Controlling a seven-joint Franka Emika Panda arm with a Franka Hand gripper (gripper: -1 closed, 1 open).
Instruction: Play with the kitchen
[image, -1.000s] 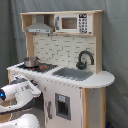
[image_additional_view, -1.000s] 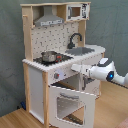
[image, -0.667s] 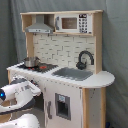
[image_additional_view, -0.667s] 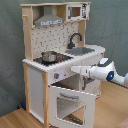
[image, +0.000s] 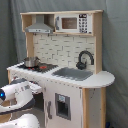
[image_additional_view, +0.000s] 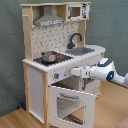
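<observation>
1. White panels and pale wood: the kitchen (image: 75, 85) fills the middle of the frame in both exterior views, standing on a wooden floor (image_additional_view: 15, 119) before a grey curtain (image: 116, 45).
2. Top shelf — a grey hood (image: 40, 26) at the upper left of the first exterior view, with a toy microwave (image: 73, 23) beside it at upper centre. In the second exterior view the hood (image_additional_view: 49, 20) sits at top centre.
3. Backsplash (image: 57, 50) is pale with a fine pattern; a black faucet (image: 84, 60) curves over the sink (image: 74, 74) at centre right of the first exterior view.
4. Stovetop (image_additional_view: 50, 59): dark, with a small metal pot (image_additional_view: 48, 56) standing on it, left of centre in the second exterior view; the same pot (image: 31, 62) shows at centre left of the first exterior view.
5. Oven door (image_additional_view: 70, 102) with its window hangs open, tipped outward, in the lower middle of the second exterior view.
6. The arm (image_additional_view: 111, 72) — white, with a blue ring — comes in from the right edge of the second exterior view. Its gripper (image_additional_view: 75, 72) is level with the front panel just under the counter edge, close to the knobs (image_additional_view: 56, 75); contact cannot be made out.
7. Fingers: cannot tell whether spread or pressed together.
8. In the first exterior view the arm (image: 17, 92) is at the lower left, against the front of the kitchen.
</observation>
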